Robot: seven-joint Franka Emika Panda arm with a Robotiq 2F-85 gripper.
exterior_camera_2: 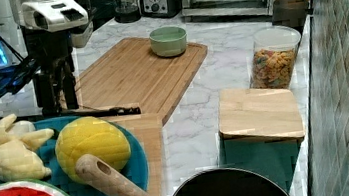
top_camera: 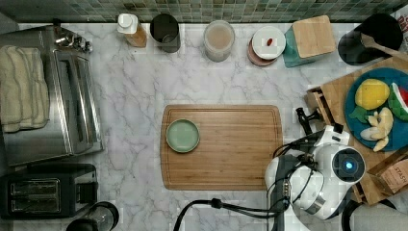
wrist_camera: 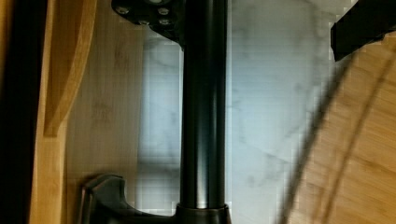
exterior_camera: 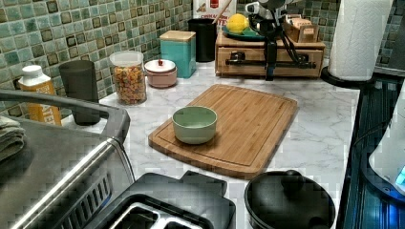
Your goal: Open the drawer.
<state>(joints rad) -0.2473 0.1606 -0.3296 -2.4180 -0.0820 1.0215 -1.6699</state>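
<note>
The drawer is the light-wood front of the low wooden stand at the counter's far end in the left view, and it looks shut there. Its long black bar handle runs across that front. My gripper hangs straight down over the handle, open, with its fingers straddling the bar. In the wrist view the handle passes between the two fingertips, close against one and well apart from the other. In the top view the gripper is at the drawer's front.
A wooden cutting board with a green bowl lies just left of the gripper in the top view. A blue plate of toy fruit sits on top of the stand. A paper towel roll stands at the left view's right, and jars line the tiled wall.
</note>
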